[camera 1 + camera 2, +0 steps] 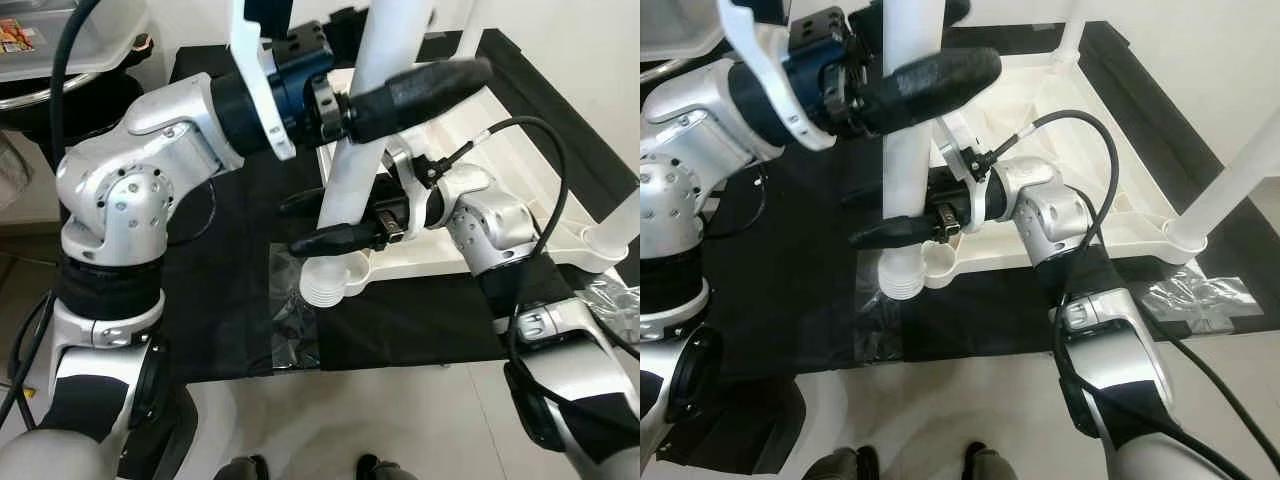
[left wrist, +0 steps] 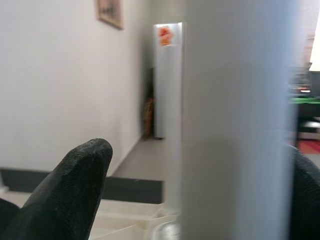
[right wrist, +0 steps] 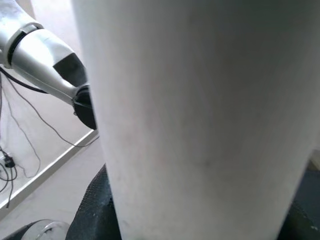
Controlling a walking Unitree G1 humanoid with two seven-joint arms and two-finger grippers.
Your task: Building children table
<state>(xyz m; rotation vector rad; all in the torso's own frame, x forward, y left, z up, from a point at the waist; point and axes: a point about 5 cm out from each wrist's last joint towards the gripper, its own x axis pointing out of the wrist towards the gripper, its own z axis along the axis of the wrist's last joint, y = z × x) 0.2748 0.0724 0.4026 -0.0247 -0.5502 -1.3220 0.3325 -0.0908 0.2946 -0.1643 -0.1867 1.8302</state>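
you have a white table leg (image 1: 352, 150) clamped by your right gripper, and everything turns on how its threaded foot sits against the corner socket (image 1: 352, 268) of the upturned white tabletop (image 1: 1120, 215).

in the left eye view the leg runs through the centre of the frame, its long axis near upright and leaning a little to the upper right. the ribbed threaded end (image 1: 322, 290) is at the bottom, just left of the round socket and beside it rather than inside it. whether the two touch cannot be made out.

your left gripper (image 1: 385, 95) is open around the leg high up, one black finger lying across its front. your right gripper (image 1: 335, 222) is closed on it low down, its fingers reaching toward frame left on either side of the shaft, so the right one is the nearer to the thread. the right wrist view shows the pale shaft pressed close between black fingertips.

to seat it, the foot would likely need to shift toward frame right over the socket, with the axis brought straighter. another leg (image 1: 1230, 175) already stands at the right-hand corner.
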